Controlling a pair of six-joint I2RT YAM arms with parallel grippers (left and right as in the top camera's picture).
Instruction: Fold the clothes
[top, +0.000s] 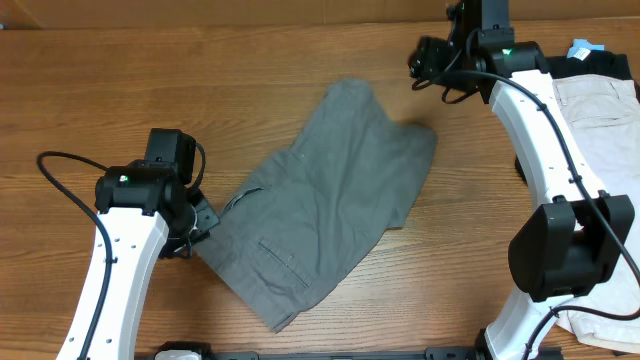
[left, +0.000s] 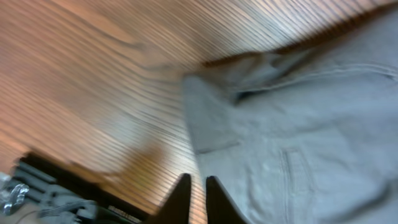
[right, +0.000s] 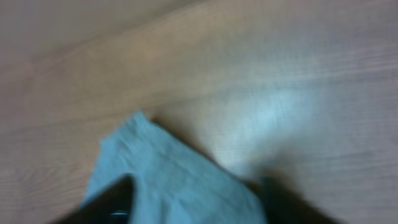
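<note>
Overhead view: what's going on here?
Two robot arms are working on a pair of grey shorts that lies flat and diagonal on the wooden table. The left gripper is shut at the shorts' near-left edge, with no cloth visibly in it. The right gripper is open by the far end. Its wrist view is blurred but shows a corner of the cloth between its fingers. A beige garment lies at the right edge.

The shorts beside the left pincer are matt cloth. The table under it is grained wood.
</note>
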